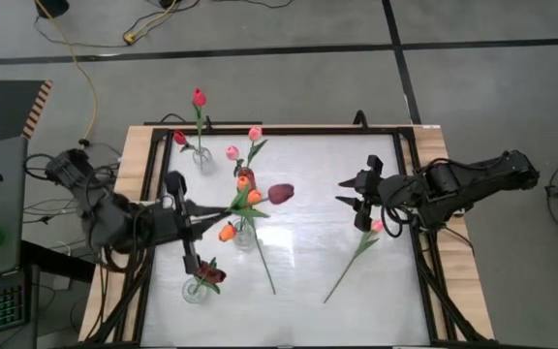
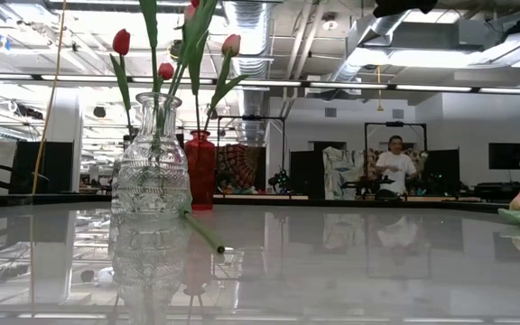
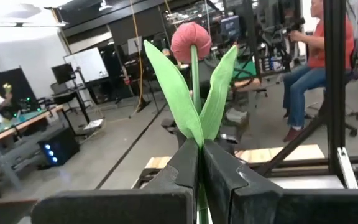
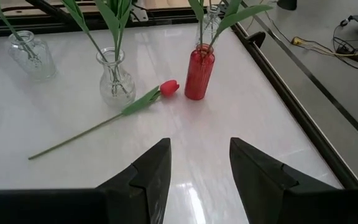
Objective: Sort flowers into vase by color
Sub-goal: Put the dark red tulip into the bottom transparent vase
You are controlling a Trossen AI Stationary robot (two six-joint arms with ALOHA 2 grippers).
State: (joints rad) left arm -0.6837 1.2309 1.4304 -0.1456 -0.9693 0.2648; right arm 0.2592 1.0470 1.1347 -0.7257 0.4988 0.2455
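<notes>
My left gripper is above the table's left half, over the cluster of vases, shut on a maroon tulip whose head and two green leaves stick out past the fingertips. My right gripper is open over the table's right half and touches nothing. A pink tulip lies flat on the table just near of it. A red-headed tulip lies on the table in front of the middle clear vase. Its stem runs toward the near edge. My left gripper pinches the maroon tulip's stem right below the base of its leaves between its two fingers. The fingers come level from the table's left and lie along the stem. The flower is lifted clear, its head pointing toward the table's right.
Several vases stand on the left half. A clear one holds red tulips, a red one pink, a clear one orange, and a clear one maroon. A raised black frame edges the table. People sit in the room beyond.
</notes>
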